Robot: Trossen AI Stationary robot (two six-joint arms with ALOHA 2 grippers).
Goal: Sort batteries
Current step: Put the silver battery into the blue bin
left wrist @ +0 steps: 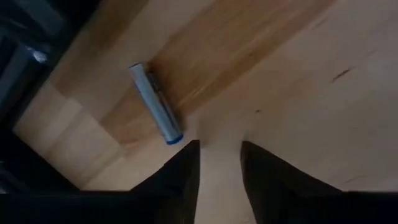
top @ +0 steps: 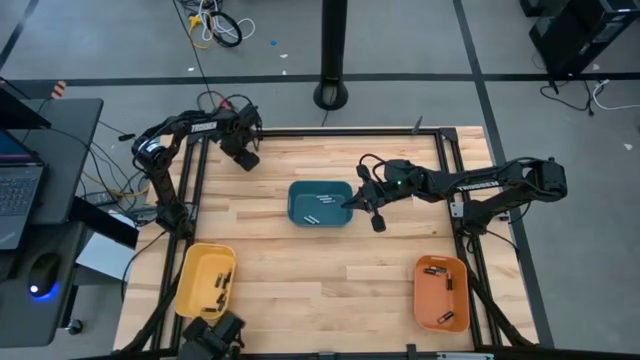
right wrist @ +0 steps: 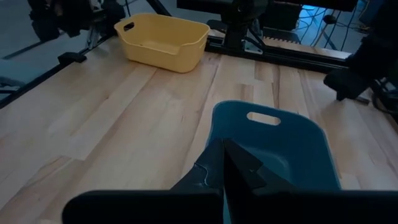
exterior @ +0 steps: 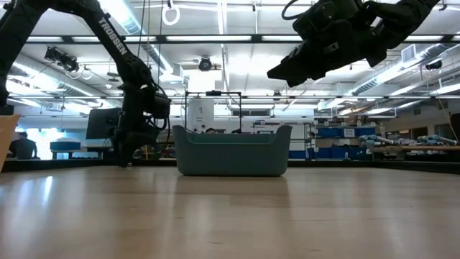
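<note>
A silvery battery (left wrist: 154, 102) with a blue end lies flat on the wooden table near its far left corner. My left gripper (left wrist: 219, 149) (top: 245, 158) points down just over the table with its fingers open. The battery lies beside one finger, not between the two. My right gripper (right wrist: 222, 148) (top: 366, 205) hangs shut over the right rim of the teal tray (top: 300, 192), with nothing showing between its fingers. Several batteries (top: 318, 201) lie on the teal tray's floor.
A yellow tray (top: 190, 290) with several batteries stands at the near left. An orange tray (top: 428, 300) with a few batteries stands at the near right. The teal tray sits mid-table. Bare wood lies between the trays. A black frame rail runs along the table's edges.
</note>
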